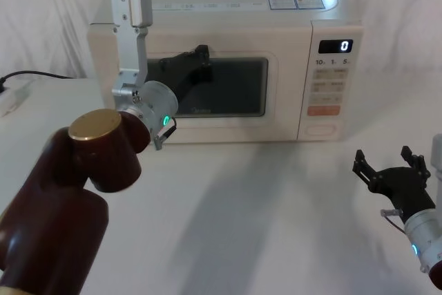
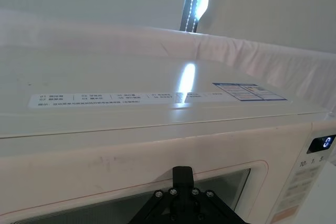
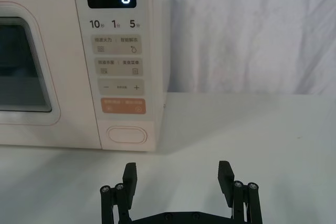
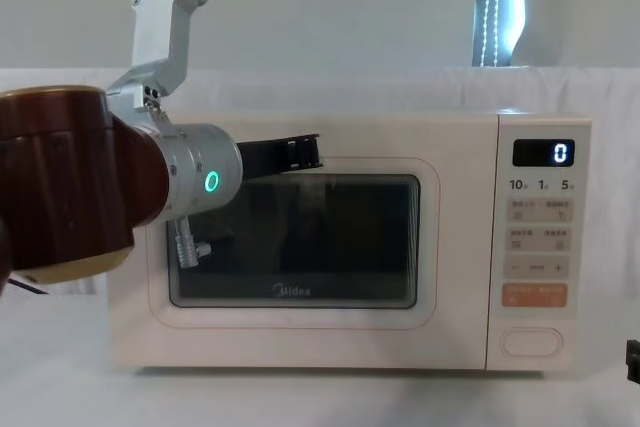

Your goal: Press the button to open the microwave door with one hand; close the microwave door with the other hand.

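One microwave (image 1: 207, 67) stands on the worktop (image 1: 242, 212), with one microwave door (image 4: 290, 247) and one black display (image 4: 543, 153) reading 0. Its key panel holds one wide oval button (image 3: 126, 135), one orange key (image 3: 123, 105) and several small pale keys above it. Two end effectors show: the left end effector (image 1: 200, 56) against the door's upper edge, the right end effector (image 3: 178, 177) facing the button.

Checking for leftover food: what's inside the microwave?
Through the closed microwave door the window shows only dark glass and reflections. The left gripper covers its upper left corner, so the microwave's contents can't be told.
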`<action>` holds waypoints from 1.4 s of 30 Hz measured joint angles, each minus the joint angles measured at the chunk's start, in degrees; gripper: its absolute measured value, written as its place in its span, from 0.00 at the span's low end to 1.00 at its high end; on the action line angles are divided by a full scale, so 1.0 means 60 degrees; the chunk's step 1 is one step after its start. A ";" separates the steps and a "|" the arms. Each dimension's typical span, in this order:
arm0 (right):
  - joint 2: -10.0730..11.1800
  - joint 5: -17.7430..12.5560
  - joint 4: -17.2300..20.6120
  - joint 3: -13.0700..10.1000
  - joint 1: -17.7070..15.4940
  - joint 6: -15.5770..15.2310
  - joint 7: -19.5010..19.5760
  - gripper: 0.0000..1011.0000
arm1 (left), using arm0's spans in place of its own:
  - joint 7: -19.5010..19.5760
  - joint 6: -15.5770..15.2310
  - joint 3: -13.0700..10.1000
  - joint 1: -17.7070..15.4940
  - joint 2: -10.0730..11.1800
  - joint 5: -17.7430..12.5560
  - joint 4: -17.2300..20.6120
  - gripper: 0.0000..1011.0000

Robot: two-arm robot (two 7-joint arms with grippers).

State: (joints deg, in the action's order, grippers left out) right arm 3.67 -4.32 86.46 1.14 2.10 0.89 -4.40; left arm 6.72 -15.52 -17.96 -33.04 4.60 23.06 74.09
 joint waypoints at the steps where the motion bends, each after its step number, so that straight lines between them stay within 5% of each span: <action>1: 0.0000 0.0000 0.0000 0.0000 0.0001 0.0000 0.0000 0.99 | -0.0001 -0.0026 0.0013 0.0025 -0.0001 -0.0006 0.0044 0.00; 11: 0.0000 0.0000 0.0000 0.0000 0.0001 0.0000 0.0000 0.99 | 0.0059 -0.0791 0.0025 0.0874 0.0266 -0.0049 0.1311 0.00; 17: 0.0000 0.0000 0.0000 -0.0001 0.0000 0.0001 0.0000 0.99 | 0.0248 -0.0974 0.0088 0.1636 0.0766 -0.0032 0.2490 0.01; 31: 0.0001 0.0000 0.0000 -0.0001 0.0001 0.0001 0.0000 0.99 | 0.0560 -0.1058 0.0641 0.3347 0.2038 0.0153 0.4773 0.41; 42: 0.0001 0.0000 -0.0001 0.0000 0.0000 0.0000 0.0000 0.99 | 0.0679 -0.0541 0.1365 0.4914 0.2954 0.0294 0.5825 0.75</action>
State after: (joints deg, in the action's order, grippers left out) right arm 3.67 -4.32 86.46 1.14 2.10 0.89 -4.40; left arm 10.80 -18.76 -9.77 -3.56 22.33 24.82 109.04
